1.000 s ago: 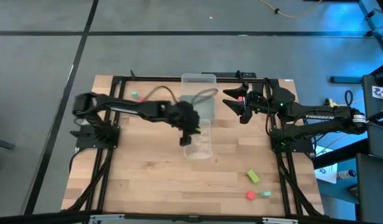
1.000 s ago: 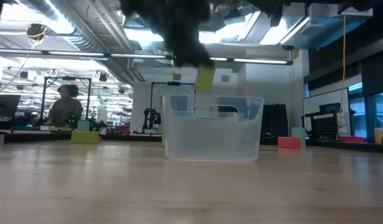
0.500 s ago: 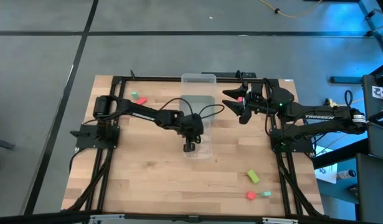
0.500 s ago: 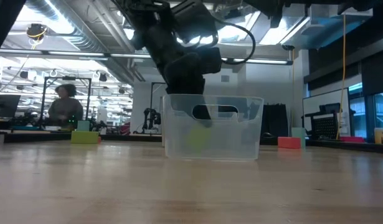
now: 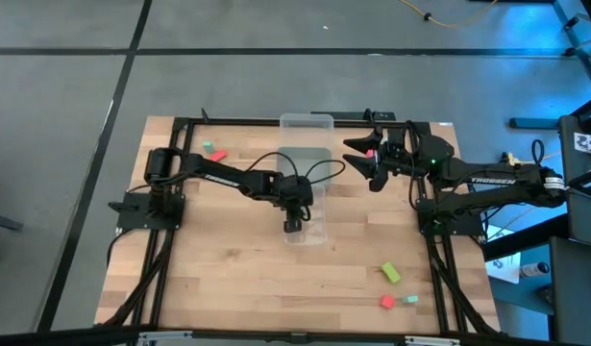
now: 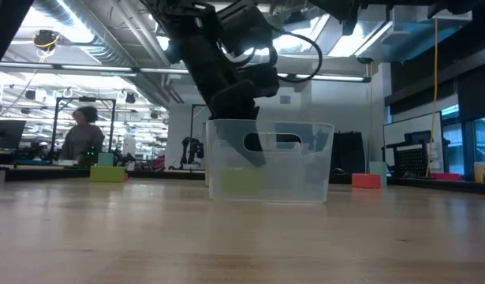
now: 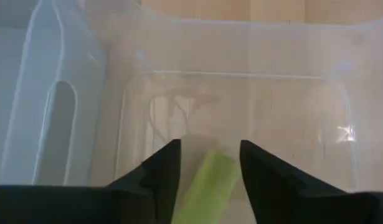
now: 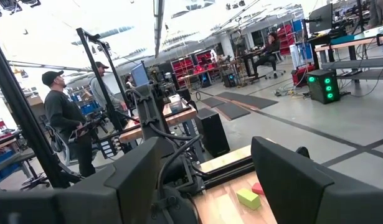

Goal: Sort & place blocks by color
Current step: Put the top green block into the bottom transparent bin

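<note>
My left gripper (image 5: 293, 226) reaches down into the near clear tray (image 5: 319, 231) and is open. A lime block (image 7: 207, 183) lies on the tray floor between its fingers, which stand on either side of it. The low view shows the same block (image 6: 242, 180) through the tray wall (image 6: 305, 185), below the left gripper (image 6: 254, 150). My right gripper (image 5: 367, 159) hangs open, raised over the table's far right part, with nothing between its fingers (image 8: 135, 180).
Two more clear trays (image 5: 307, 123) (image 5: 314, 165) stand behind the near one. A green block (image 5: 207, 146) and a red block (image 5: 218, 155) lie at the far left. Lime (image 5: 390, 273), red (image 5: 386, 302) and mint (image 5: 411, 299) blocks lie near right.
My left gripper has gone down into the near tray with the lime block and tipped further down. It has then opened and let go. The block, first held above the tray's rim, now lies on the tray floor.
</note>
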